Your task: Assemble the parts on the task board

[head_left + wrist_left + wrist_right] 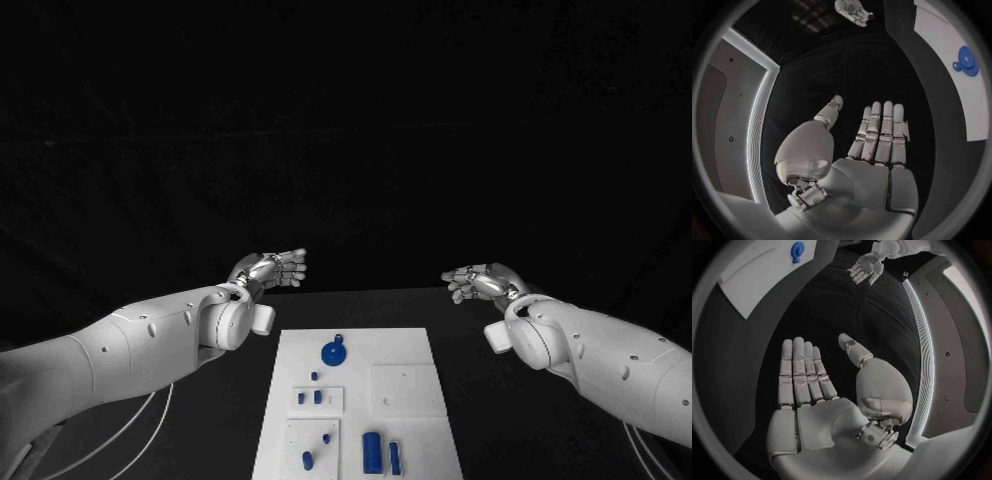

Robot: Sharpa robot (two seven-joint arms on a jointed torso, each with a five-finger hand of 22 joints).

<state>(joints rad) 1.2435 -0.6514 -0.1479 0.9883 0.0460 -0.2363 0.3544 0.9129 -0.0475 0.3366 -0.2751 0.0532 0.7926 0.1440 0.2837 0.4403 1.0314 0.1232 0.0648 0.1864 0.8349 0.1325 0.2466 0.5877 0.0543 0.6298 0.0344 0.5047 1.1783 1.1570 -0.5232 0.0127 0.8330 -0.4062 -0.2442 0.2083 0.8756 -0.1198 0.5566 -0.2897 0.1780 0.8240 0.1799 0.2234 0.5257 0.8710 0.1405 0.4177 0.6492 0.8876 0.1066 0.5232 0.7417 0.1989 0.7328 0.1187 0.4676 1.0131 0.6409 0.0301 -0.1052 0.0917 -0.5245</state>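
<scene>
1. A flat white rectangular task board is lying in the middle of the matte black bench, with small glossy blue plastic parts on it.
2. A round blue disc-shaped part with a knob is sitting near the board's far end; short blue pegs are standing in a raised square block, and two longer blue cylinders are lying near the close end.
3. The left hand, silver and jointed, is hovering beyond the board's far left corner, fingers straight and spread, holding nothing.
4. The right hand is hovering beyond the far right corner, likewise spread and holding nothing.
5. Risks, as a judgement: both hands are well apart from the parts, so a long reach could be misjudged; the smooth cylinders could be rolling away if nudged; small pegs could be slipping from metal fingers or tipping while being seated.
</scene>
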